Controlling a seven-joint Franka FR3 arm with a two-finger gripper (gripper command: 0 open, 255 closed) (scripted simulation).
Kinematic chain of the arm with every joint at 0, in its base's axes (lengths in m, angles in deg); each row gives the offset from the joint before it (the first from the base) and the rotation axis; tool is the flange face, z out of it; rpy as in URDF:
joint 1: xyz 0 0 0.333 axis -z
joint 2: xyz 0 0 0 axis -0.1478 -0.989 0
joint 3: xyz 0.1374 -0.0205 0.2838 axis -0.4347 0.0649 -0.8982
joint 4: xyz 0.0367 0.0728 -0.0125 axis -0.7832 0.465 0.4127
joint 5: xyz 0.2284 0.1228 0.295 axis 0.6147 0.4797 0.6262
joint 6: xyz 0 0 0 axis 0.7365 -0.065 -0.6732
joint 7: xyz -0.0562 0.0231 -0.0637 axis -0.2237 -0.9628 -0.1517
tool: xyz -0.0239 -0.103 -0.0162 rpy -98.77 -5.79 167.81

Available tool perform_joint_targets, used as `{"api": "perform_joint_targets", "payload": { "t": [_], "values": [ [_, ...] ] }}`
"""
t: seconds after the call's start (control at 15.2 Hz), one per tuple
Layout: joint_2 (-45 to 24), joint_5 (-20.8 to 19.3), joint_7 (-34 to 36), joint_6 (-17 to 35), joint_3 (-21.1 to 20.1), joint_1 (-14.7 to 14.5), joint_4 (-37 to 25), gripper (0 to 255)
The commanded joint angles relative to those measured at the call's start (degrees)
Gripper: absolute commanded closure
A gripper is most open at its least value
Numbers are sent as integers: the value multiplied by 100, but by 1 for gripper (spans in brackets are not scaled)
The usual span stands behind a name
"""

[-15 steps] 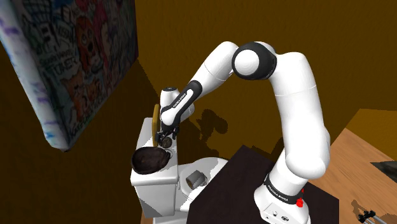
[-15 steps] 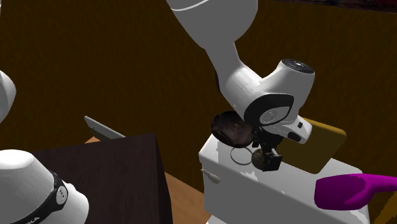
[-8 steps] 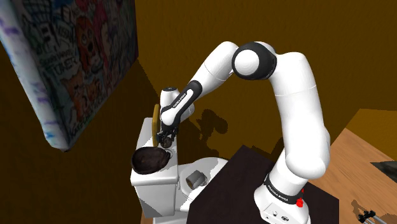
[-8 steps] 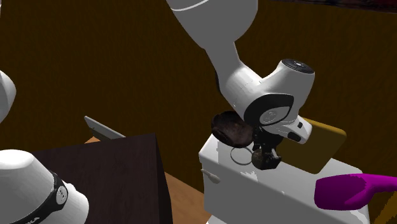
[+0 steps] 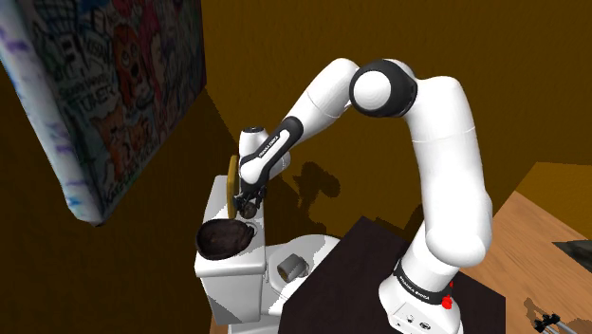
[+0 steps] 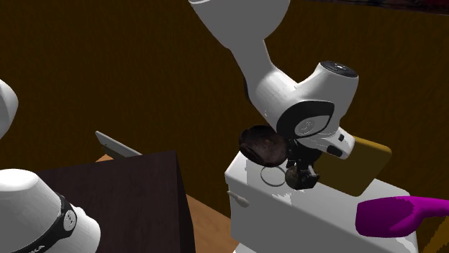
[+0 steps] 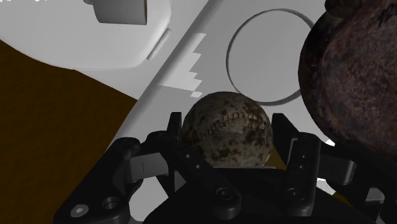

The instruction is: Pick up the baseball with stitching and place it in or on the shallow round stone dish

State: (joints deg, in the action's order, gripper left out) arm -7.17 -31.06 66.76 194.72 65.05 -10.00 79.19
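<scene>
The claw (image 7: 227, 141) is clamped on the mottled, stitched baseball (image 7: 227, 124) — the ball sits squarely in its grip, just beside the dark stone dish (image 7: 356, 83) — above the white toilet tank lid (image 7: 216, 38).

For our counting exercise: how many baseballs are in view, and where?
1. The baseball is clasped in the gripper, at the white tank lid, beside the dark dish. Others may be hidden.

Dim render. The bright white arm (image 5: 446, 123) throws a soft shadow on the brown wall (image 5: 266, 57). A jagged-edged shadow crosses the white surface (image 7: 203, 25). The baseball (image 7: 227, 130) looks sharp.
</scene>
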Motion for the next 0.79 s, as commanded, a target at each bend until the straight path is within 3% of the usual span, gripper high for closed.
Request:
{"api": "perform_joint_targets", "payload": {
  "t": [0.0, 0.73],
  "values": [
    [120, 13, -6, -98, -13, 8, 20, 255],
    [816, 98, -54, -717, -79, 58, 96, 255]
  ]
}}
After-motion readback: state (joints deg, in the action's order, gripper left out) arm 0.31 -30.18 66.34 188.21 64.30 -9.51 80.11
